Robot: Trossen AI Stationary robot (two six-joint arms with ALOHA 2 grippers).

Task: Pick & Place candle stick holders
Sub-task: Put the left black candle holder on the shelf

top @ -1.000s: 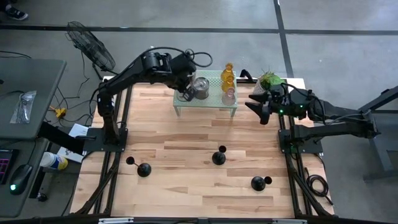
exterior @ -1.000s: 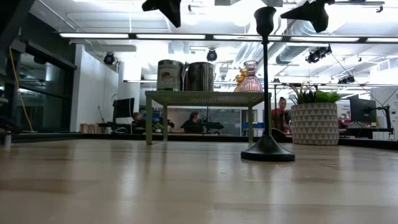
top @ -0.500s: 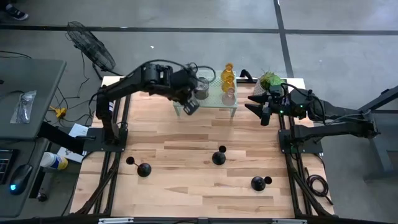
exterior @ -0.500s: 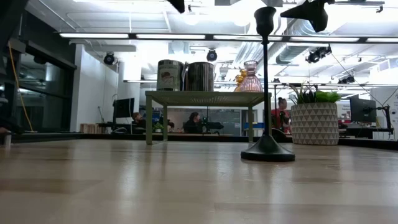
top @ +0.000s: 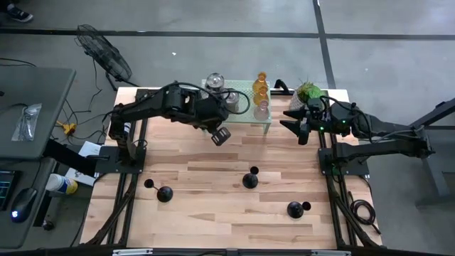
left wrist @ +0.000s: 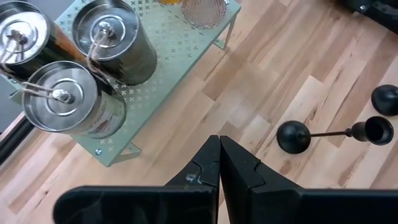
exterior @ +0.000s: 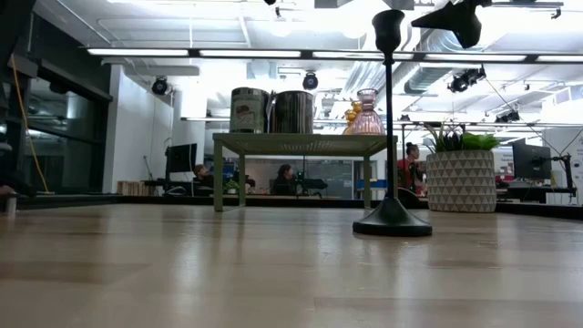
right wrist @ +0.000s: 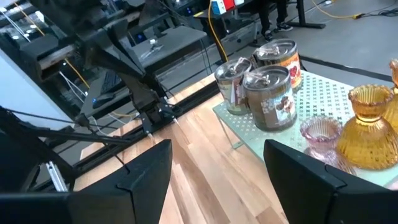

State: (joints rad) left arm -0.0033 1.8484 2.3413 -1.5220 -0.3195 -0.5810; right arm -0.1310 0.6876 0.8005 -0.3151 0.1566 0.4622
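Left pincer [top: 221,136], closed and empty, just in front of the green rack [top: 245,114] bearing silver cups [left wrist: 115,40]; right pincer [top: 293,121], open, beside the rack.

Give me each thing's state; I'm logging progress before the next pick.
Left gripper: shut, empty, over the table in front of the rack.
Right gripper: open, empty, beside the plant.
Silver cups: three, upright on the rack.
Amber holders: two, upright on the rack.
Pink holder: upright on the rack.
Black sticks: three, upright on the table, not yet moved.
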